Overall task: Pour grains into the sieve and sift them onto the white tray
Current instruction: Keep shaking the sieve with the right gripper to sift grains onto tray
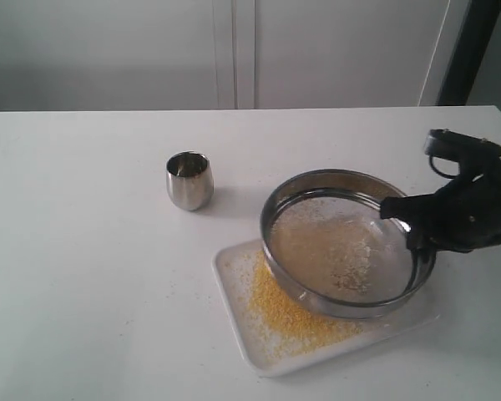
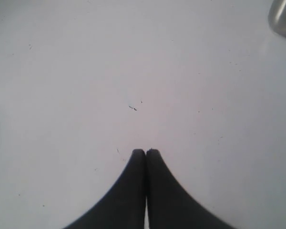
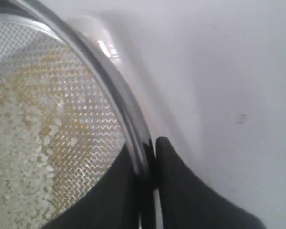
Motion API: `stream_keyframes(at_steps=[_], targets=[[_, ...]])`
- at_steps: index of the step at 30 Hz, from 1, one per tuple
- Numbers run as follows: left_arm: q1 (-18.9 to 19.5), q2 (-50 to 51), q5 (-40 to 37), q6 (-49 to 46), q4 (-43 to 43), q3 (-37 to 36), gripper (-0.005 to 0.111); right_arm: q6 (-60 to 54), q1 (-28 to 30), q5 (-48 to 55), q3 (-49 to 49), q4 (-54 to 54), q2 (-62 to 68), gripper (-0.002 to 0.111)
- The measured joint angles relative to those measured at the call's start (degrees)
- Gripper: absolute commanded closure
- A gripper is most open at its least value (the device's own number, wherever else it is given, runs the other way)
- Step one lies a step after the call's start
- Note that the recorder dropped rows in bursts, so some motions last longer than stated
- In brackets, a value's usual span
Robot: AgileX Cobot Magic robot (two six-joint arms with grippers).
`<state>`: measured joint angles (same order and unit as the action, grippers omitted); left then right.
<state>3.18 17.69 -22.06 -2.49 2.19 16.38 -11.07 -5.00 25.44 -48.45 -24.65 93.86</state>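
The sieve (image 1: 344,242) is held tilted just above the white tray (image 1: 234,301), its steel rim (image 3: 109,81) pinched at the right side by my right gripper (image 1: 407,224), one finger inside the rim and one outside. Pale whitish grains (image 1: 351,263) lie on the mesh (image 3: 62,119). Fine yellow-orange grains (image 1: 288,313) are heaped on the tray under the sieve's left edge. My left gripper (image 2: 146,151) is shut on nothing over bare table; the exterior view does not show it.
A small rounded steel cup (image 1: 189,180) stands upright on the white table (image 1: 92,251) to the left of the sieve, and its edge shows in the left wrist view (image 2: 283,16). A white wall panel runs behind the table.
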Motion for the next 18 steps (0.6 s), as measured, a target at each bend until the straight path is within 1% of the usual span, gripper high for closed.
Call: stream_keyframes(at_steps=[2, 4, 7, 9, 12, 14, 16, 18], targets=[[0.0, 0.0, 0.0, 0.0, 0.0, 0.0, 0.107, -0.7, -2.5, 0.2, 0.0, -0.6, 0.0, 0.108], [0.0, 0.0, 0.0, 0.0, 0.0, 0.0, 0.107, -0.1, -3.1, 1.0, 0.0, 1.0, -0.1, 0.108], [0.0, 0.0, 0.0, 0.0, 0.0, 0.0, 0.107, 2.6, 0.1, 0.8, 0.0, 3.8, -0.6, 0.108], [0.0, 0.0, 0.0, 0.0, 0.0, 0.0, 0.107, 2.6, 0.9, -0.4, 0.0, 2.9, -0.6, 0.108], [0.0, 0.0, 0.0, 0.0, 0.0, 0.0, 0.107, -0.9, -1.7, -0.6, 0.0, -1.1, -0.1, 0.108], [0.0, 0.0, 0.0, 0.0, 0.0, 0.0, 0.107, -2.0, -2.7, 0.9, 0.0, -1.5, 0.0, 0.108], [0.0, 0.0, 0.0, 0.0, 0.0, 0.0, 0.107, -1.9, -0.5, 1.9, 0.0, -0.7, -0.2, 0.108], [0.0, 0.0, 0.0, 0.0, 0.0, 0.0, 0.107, -2.3, 1.7, 1.9, 0.0, -2.3, -0.2, 0.108]])
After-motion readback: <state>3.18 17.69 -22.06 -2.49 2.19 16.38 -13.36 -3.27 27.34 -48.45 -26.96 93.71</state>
